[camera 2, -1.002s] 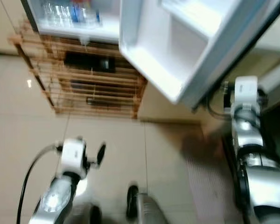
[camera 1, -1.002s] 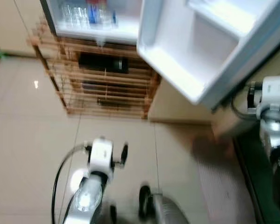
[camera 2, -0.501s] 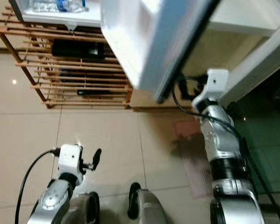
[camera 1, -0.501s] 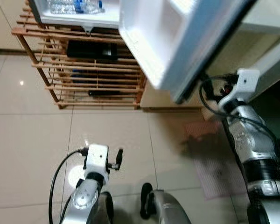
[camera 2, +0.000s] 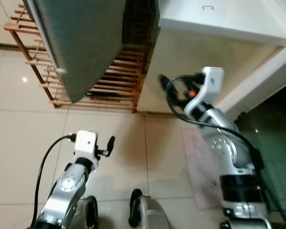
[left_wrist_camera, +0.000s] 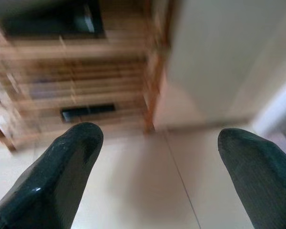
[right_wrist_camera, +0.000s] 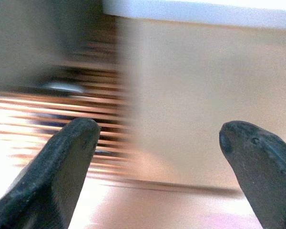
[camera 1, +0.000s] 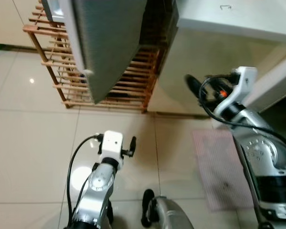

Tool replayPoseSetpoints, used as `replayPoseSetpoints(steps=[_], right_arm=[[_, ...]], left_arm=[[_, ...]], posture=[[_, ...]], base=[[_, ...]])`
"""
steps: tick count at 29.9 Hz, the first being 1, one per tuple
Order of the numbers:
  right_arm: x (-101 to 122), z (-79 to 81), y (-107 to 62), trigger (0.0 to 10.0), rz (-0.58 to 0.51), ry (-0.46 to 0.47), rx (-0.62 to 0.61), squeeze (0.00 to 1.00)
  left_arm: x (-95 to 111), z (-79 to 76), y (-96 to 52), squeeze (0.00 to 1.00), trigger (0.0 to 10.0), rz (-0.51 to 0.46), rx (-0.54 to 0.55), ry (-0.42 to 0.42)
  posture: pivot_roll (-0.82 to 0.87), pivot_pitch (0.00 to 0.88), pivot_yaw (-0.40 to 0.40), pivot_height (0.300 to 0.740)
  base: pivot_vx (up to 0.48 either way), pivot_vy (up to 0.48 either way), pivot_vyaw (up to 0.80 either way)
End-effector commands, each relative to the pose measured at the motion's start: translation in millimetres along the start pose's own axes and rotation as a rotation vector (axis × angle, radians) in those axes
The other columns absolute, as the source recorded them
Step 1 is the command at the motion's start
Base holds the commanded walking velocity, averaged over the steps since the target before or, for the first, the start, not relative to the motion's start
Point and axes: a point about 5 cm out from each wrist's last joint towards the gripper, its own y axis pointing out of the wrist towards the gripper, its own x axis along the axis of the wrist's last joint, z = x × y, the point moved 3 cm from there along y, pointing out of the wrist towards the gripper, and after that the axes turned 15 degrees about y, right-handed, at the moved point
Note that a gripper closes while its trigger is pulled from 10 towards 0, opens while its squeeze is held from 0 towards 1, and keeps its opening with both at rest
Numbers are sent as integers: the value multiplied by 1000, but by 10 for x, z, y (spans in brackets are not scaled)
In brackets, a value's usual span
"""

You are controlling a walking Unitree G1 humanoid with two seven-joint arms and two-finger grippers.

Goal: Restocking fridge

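The fridge door shows its grey outer face and covers the fridge's inside; I cannot tell if it is fully closed. My right gripper is raised to the right of the door, in front of a beige cabinet panel, and does not touch the door. In the right wrist view it is open, with nothing between its fingers. My left gripper hangs low over the tiled floor. It is open and empty too, and points toward the wooden rack.
The wooden slatted rack stands under the fridge with dark items on its shelves. A white countertop tops the beige cabinet to the right. A pinkish mat lies on the floor by my right side.
The fridge door has swung from wide open to nearly shut, hiding the bottles and door shelves. My right arm has moved in toward the left behind it. The camera barely shifted.
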Motion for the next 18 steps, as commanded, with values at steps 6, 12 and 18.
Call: replayPoseSetpoints(steps=[6, 12, 18], right_arm=[[-183, -182, -150, 10000, -97, -124, -166, 0], [-308, -54, -123, 10000, -146, -123, -167, 0], [-376, 43, -101, 10000, -156, -99, -134, 0]], left_arm=[[428, 299, 121, 0, 10000, -150, 51, -63], [729, 516, 237, 0, 10000, -258, 103, -63], [824, 573, 293, 0, 10000, -270, 112, -76]], posture=[[85, 6, -75, 740], [95, 0, -62, 740], [103, 0, -66, 740]], base=[[0, 0, 0], [0, 0, 0], [376, 280, 0]])
